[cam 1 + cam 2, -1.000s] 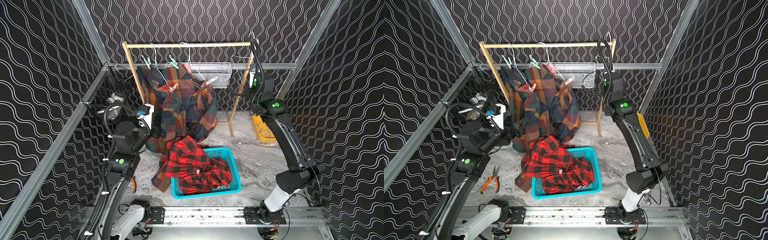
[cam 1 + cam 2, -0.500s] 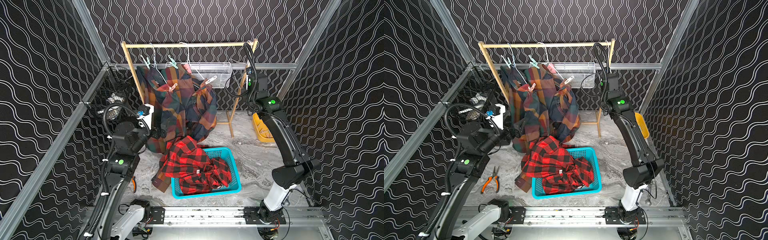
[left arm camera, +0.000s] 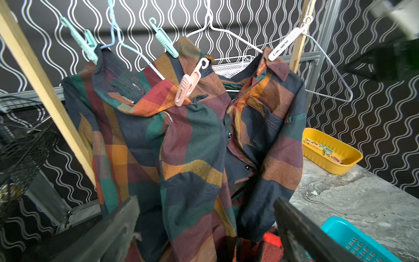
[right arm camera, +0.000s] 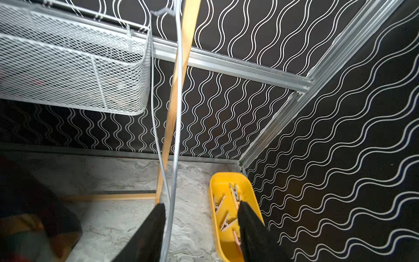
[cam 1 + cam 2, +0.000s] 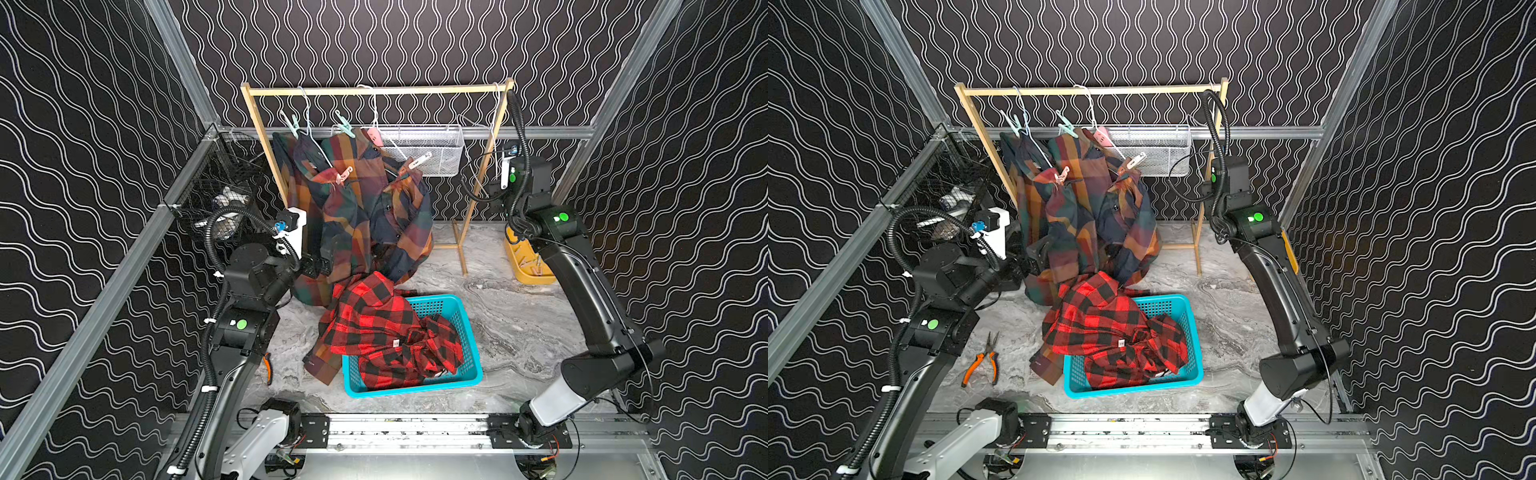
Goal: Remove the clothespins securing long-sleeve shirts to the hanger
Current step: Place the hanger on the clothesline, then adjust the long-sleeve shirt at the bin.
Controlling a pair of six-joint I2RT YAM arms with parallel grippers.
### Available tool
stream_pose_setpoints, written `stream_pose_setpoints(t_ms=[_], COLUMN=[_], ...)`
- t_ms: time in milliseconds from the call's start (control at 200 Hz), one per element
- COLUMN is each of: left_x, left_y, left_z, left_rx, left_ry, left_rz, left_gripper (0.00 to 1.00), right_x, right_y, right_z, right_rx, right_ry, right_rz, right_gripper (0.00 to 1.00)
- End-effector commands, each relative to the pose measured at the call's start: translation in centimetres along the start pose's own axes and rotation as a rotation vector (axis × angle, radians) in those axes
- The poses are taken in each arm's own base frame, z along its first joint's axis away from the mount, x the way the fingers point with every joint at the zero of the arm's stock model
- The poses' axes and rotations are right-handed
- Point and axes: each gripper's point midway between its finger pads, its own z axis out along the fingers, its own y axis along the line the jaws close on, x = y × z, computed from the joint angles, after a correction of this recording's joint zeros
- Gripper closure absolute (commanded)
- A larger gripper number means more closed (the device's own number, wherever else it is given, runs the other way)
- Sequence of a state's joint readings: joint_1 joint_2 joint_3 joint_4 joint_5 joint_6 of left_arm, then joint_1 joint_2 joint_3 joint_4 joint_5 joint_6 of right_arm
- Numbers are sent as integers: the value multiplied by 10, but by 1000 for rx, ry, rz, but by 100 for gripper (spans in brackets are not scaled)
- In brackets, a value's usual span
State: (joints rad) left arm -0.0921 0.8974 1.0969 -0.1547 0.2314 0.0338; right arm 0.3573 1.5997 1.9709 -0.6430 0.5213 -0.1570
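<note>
Low left, left claw (image 3: 204,204) gapes, empty. L-R above: mint-teal plastic spring clothespin (image 3: 87,44), 2nd mint-teal peg (image 3: 164,39), pink peg (image 3: 188,86), cream-white peg (image 3: 285,43) pin multicolour-check flannel shirts (image 3: 192,136). Prob light, stiff, slick: squeeze tails. Right claw (image 4: 201,205) half-open astride white wire hanger (image 4: 178,90).

No writing, label or number can be read in any view.

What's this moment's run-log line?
left gripper: open, facing plaid shirts | right gripper: open at bare wire hanger | clothespins: on plaid shirts | red check shirt: in teal basket
</note>
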Motion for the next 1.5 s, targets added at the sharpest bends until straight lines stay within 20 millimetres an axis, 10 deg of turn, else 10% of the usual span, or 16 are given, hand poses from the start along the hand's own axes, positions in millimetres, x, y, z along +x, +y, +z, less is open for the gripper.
stream_pose_setpoints(t_ms=[0,240,530,1061,1396,1496], left_x=[-5,19,119,245,246,233], left_y=[6,6,-23,-38,-54,-61], left_z=[-8,-28,-52,-38,-29,-28], left_rx=[-47,-87,-39,-59,37,83], left_ry=[15,183,534,819,807,771], left_rz=[-29,-189,-471,-703,-711,-712], left_gripper=[5,12,15,25,99,100], right_x=[-14,7,63,110,114,113], right_y=[2,12,42,60,64,63], right_z=[-22,-69,-112,-131,-127,-127], right_rx=[-86,-272,-447,-570,-572,-567], right_ry=[-68,-72,14,74,84,79], right_rz=[120,256,313,335,332,331], right_gripper=[40,20,20,22,26,27])
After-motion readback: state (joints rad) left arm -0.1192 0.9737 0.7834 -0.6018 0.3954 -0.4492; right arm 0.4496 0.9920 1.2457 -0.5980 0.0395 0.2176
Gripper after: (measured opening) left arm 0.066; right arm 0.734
